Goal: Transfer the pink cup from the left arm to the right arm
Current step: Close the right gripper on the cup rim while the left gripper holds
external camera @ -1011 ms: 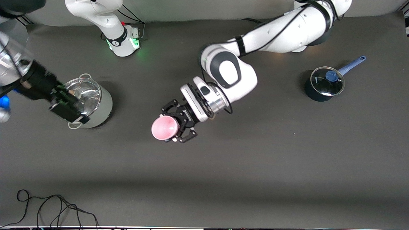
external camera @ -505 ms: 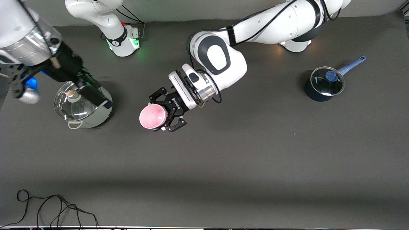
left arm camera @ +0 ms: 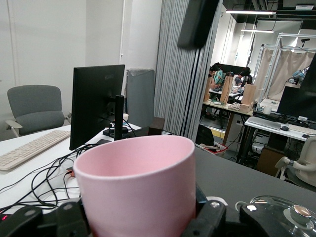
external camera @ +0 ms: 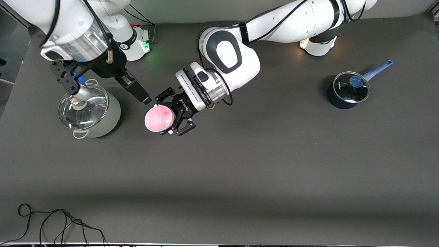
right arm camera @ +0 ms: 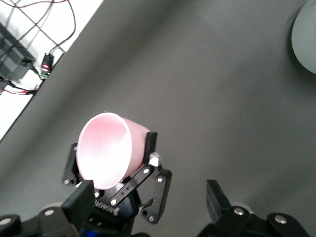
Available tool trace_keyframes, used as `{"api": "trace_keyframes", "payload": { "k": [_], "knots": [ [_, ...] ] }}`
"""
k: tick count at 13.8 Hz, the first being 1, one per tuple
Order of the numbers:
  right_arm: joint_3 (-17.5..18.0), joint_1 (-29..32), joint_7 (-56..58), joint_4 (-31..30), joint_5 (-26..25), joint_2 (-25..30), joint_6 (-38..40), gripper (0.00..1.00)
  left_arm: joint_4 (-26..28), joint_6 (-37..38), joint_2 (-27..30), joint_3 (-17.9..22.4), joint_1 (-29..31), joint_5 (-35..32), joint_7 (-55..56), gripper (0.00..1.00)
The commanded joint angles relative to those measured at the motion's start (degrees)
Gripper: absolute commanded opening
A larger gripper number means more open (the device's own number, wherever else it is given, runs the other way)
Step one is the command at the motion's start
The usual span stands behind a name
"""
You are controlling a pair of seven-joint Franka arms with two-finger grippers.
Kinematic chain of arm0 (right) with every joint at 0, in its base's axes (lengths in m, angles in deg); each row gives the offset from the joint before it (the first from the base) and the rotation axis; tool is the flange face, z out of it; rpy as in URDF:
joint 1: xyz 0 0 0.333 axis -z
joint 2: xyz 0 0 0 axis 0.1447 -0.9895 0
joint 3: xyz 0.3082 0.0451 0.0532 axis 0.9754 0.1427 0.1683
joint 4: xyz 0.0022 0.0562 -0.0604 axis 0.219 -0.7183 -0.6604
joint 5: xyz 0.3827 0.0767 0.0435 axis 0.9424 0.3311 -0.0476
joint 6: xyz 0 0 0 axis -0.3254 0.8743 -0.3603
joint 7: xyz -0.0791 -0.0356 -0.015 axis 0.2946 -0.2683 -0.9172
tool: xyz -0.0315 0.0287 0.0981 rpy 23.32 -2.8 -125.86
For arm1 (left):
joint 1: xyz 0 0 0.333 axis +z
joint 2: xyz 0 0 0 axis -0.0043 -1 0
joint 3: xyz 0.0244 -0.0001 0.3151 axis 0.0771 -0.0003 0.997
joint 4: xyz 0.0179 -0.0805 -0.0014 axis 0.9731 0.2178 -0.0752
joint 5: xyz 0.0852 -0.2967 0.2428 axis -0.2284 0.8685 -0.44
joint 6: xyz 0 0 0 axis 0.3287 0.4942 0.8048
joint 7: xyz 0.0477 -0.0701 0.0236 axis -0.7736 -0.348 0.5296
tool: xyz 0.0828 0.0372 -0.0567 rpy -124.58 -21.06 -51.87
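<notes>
My left gripper is shut on the pink cup and holds it above the table, tilted so its open mouth shows. In the left wrist view the cup fills the space between the claw fingers. My right gripper is open, over the table between the steel pot and the cup. One slim fingertip is close to the cup's rim and apart from it. In the right wrist view the cup lies ahead of my right gripper, whose fingers stand wide apart.
A steel pot with a glass lid stands toward the right arm's end, under the right wrist. A dark saucepan with a glass lid and blue handle stands toward the left arm's end. A black cable lies near the front edge.
The right arm has swung in from the table's end, over the pot, to beside the cup. The left gripper has carried the cup toward the right arm's end.
</notes>
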Motion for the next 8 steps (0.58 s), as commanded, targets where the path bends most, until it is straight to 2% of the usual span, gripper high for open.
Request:
{"api": "trace_keyframes", "payload": {
  "k": [1,8],
  "knots": [
    [-0.32,-0.81,-0.82,2.00,-0.64,-2.90,1.78,1.00,-1.66,-1.19,0.74,1.29,-1.48,0.60,1.01,0.00],
    [-0.32,-0.81,-0.38,2.27,-1.43,-5.37,1.60,0.99,-1.75,-1.19,0.91,1.38,-1.48,0.43,0.92,0.00]
  ]
}}
